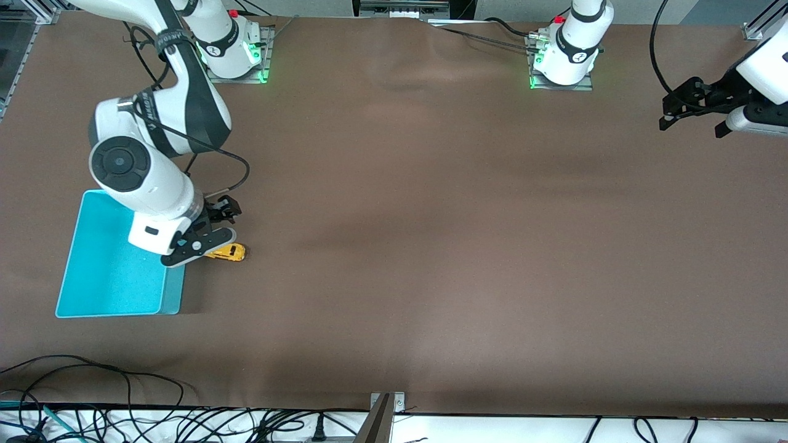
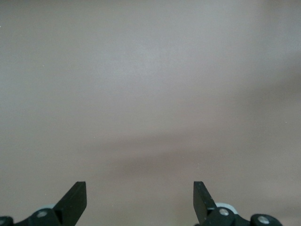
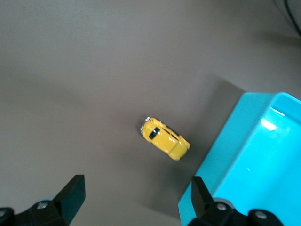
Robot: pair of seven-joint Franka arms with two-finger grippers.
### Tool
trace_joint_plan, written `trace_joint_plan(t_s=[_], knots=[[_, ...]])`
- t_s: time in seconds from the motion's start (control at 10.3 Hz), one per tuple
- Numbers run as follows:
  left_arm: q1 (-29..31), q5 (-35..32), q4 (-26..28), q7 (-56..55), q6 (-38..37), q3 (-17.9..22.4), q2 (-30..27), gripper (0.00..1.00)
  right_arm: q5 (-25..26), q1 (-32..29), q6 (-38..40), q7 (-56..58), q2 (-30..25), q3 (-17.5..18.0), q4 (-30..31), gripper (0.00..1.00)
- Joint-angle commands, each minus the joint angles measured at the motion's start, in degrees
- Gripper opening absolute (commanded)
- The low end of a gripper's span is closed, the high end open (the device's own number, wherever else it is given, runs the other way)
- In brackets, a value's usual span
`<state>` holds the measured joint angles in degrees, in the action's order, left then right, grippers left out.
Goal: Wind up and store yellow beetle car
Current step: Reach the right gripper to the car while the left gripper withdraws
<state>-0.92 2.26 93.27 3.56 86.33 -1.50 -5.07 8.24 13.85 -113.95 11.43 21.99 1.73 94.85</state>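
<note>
The yellow beetle car sits on its wheels on the brown table, just beside the turquoise bin on the side toward the left arm's end of the table, outside the bin and not touching its wall. In the right wrist view the car lies on bare table with a small gap to the bin's corner, and nothing is gripping it. The right gripper hangs over the car and the bin's edge; its fingers are spread wide with nothing between them. The bin's floor shows nothing inside it. The left gripper waits up over the left arm's end of the table, well apart from car and bin; its fingers are spread apart and hold nothing, with only bare table under them.
</note>
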Motion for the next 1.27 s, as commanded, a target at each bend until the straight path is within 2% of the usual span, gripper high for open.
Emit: trace_joint_plan(t_s=[0.0, 0.49, 0.78, 1.17], knots=[[-1.01, 1.69, -0.53, -2.66, -2.46, 0.72, -1.26, 1.00, -0.77, -1.62, -6.08, 7.17, -1.95, -0.59, 6.12, 1.00], [-1.45, 1.35, -1.07, -3.91, -2.74, 0.19, -0.39, 1.00, -0.86, -5.92, -20.57, 18.43, -2.65, -0.77, 18.51, 1.00], [-1.80, -0.48, -0.98, -4.17, -3.45, -0.08, 0.14, 1.00, -0.94, -6.82, -24.63, 24.66, -1.60, -0.77, 19.32, 1.00], [-1.02, -0.06, -1.60, -4.17, -4.68, 0.53, 0.93, 1.00, -0.77, -7.78, -32.81, 33.30, 3.58, -0.59, 19.23, 1.00]])
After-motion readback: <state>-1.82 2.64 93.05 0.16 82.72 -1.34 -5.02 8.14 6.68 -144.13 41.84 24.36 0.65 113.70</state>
